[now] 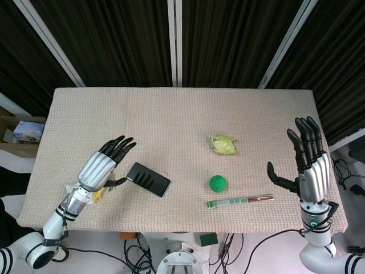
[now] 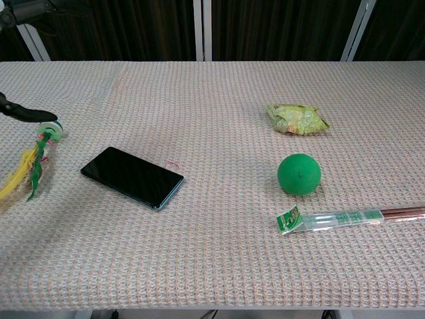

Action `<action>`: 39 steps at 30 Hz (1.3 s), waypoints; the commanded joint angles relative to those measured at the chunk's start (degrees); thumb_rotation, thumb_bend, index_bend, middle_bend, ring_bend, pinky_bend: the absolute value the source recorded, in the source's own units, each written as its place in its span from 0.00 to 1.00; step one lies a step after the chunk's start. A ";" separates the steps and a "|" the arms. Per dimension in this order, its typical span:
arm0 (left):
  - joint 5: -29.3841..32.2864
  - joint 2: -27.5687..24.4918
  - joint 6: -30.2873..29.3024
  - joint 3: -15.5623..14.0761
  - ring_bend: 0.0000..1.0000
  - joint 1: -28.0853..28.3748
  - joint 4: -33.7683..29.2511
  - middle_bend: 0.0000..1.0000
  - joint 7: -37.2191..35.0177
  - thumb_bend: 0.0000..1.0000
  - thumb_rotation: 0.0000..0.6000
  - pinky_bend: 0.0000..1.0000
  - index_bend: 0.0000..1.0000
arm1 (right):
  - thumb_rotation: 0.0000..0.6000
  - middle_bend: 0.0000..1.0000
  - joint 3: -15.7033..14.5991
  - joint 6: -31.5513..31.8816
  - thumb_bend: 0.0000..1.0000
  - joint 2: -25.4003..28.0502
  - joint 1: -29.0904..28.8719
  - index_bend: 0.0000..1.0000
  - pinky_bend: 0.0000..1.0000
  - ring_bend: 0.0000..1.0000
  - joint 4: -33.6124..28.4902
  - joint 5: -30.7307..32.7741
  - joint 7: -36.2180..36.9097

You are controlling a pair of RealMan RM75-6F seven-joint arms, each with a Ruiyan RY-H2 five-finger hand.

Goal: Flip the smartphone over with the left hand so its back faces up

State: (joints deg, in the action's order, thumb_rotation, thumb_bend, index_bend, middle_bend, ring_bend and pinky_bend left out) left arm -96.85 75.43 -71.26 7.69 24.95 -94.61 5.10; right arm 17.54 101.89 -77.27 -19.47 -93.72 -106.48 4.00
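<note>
Head view: I am hovering my left hand (image 1: pixel 104 164), fingers spread and holding nothing, just beside the smartphone (image 1: pixel 148 178), which is lying screen-up on the table (image 1: pixel 171 114); I am parking the right hand (image 1: pixel 308 162) open, well apart.

Your head view looks steeply down on the whole table (image 1: pixel 171 108); your chest view sits low and near, sharing its middle.
</note>
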 commanded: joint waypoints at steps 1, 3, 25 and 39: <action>0.45 -0.02 0.15 0.00 0.01 0.44 0.19 0.05 0.10 0.10 1.00 0.18 0.04 | 0.78 0.00 -0.40 0.02 0.47 0.01 -0.08 0.00 0.00 0.00 0.25 0.11 0.17; 0.56 -0.10 -0.20 -0.14 0.01 0.55 0.13 0.05 0.22 0.10 1.00 0.18 0.04 | 0.78 0.00 -0.63 0.18 0.47 0.08 -0.18 0.00 0.00 0.00 0.45 -0.03 0.22; -1.36 3.91 10.84 -7.38 0.01 5.77 1.27 0.07 8.08 0.17 1.00 0.18 0.05 | 0.78 0.00 -7.00 1.23 0.44 3.57 4.47 0.00 0.00 0.00 2.07 5.80 12.33; 1.31 11.74 16.01 -7.28 0.04 10.42 13.42 0.12 9.09 0.18 1.00 0.17 0.14 | 0.78 0.00 -7.08 1.11 0.45 4.48 5.40 0.00 0.00 0.00 3.38 7.46 15.83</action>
State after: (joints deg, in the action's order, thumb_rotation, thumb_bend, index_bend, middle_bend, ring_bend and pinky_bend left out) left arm -95.79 86.91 -55.54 0.63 35.11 -81.49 14.03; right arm 10.41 103.08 -72.66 -14.04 -90.51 -99.14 19.71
